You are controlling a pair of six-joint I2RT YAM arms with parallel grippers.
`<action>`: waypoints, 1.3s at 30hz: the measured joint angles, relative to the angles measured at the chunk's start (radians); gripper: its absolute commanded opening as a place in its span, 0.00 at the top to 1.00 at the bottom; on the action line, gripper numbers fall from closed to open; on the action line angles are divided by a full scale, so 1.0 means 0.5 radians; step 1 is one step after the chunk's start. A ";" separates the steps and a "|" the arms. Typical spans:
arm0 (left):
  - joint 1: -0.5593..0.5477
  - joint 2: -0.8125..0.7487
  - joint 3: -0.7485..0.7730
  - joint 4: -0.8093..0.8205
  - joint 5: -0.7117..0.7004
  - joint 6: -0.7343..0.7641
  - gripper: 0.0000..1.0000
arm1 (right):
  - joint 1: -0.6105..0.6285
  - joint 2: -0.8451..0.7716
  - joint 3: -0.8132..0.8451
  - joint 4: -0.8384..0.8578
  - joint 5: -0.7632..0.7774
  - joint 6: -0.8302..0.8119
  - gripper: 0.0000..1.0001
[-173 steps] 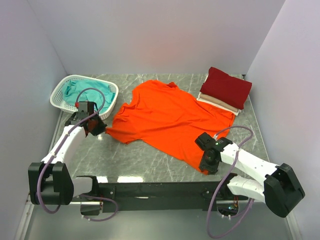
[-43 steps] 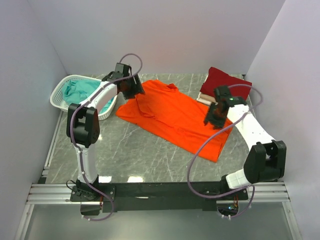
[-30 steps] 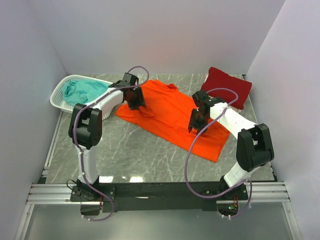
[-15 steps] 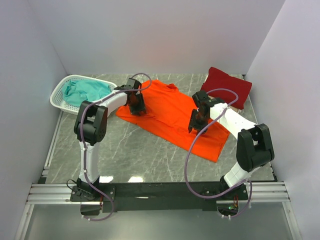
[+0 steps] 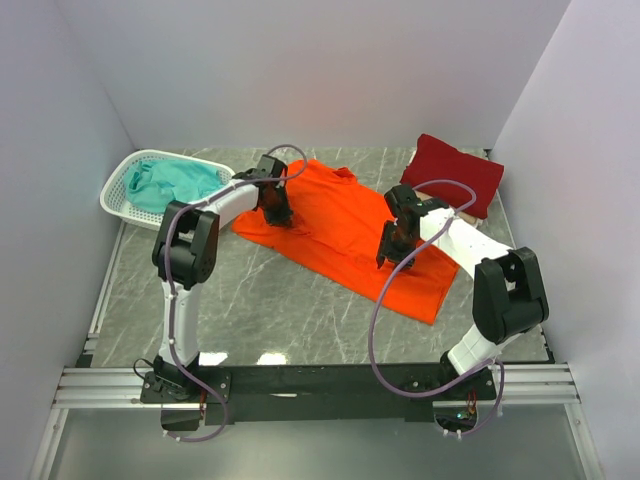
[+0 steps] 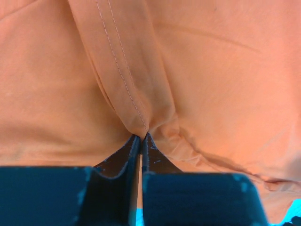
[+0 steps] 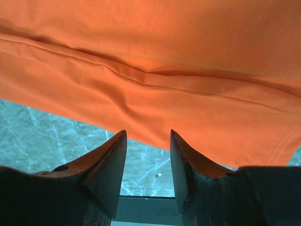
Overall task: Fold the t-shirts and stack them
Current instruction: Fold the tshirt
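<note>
Orange t-shirt point(image 5: 345, 240): it lies in the centre of the table point(image 5: 250, 300) as a slanted band, running from 10 o'clock down to 4 o'clock.
Left gripper point(image 6: 141, 139): its jaws are pressed together on a small ridge of stitched orange cloth, at the 10 o'clock end of the shirt.
Right gripper point(image 7: 148, 141): its jaws stand apart and hold nothing. Orange cloth lies just ahead of them and bare table shows between them. In the top view it sits over the shirt's 3 o'clock part.
Change: a few seconds ago the shirt was spread wide and both arms were at its near edge. Now that edge is carried over toward 12 o'clock and the shirt is narrower. In the last second the left gripper slides a little toward 3 o'clock, while the right one keeps its place.
Meaning for the task: I judge the first fold is laid. The right side is let go, the left is not yet.
Other shirts: the dark red t-shirt point(image 5: 452, 182) rests folded at 2 o'clock; the teal t-shirt point(image 5: 170, 182) waits in the basket point(image 5: 112, 200) at 10 o'clock.
</note>
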 measured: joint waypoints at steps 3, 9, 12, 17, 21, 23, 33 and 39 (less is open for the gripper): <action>-0.005 0.034 0.062 -0.004 0.011 -0.017 0.99 | 0.000 -0.001 -0.018 0.006 0.001 0.001 0.51; -0.031 0.102 0.233 -0.024 0.057 -0.043 0.99 | 0.000 -0.001 -0.040 0.015 0.003 0.007 0.51; -0.045 0.126 0.303 -0.021 0.072 -0.073 0.99 | 0.000 -0.001 -0.054 0.013 0.005 0.009 0.51; -0.053 0.175 0.356 0.010 0.117 -0.124 0.94 | 0.000 -0.001 -0.056 0.018 0.009 0.014 0.51; -0.054 0.219 0.368 0.034 0.164 -0.166 0.71 | 0.000 -0.005 -0.068 0.026 0.009 0.015 0.51; -0.053 0.231 0.369 0.064 0.201 -0.191 0.55 | 0.000 -0.014 -0.077 0.026 0.010 0.015 0.51; -0.069 0.141 0.243 0.525 0.499 -0.237 0.20 | 0.000 -0.084 -0.080 0.026 0.011 0.015 0.50; -0.043 -0.130 0.024 0.607 0.502 -0.163 0.08 | 0.002 -0.089 -0.080 0.047 0.002 0.014 0.50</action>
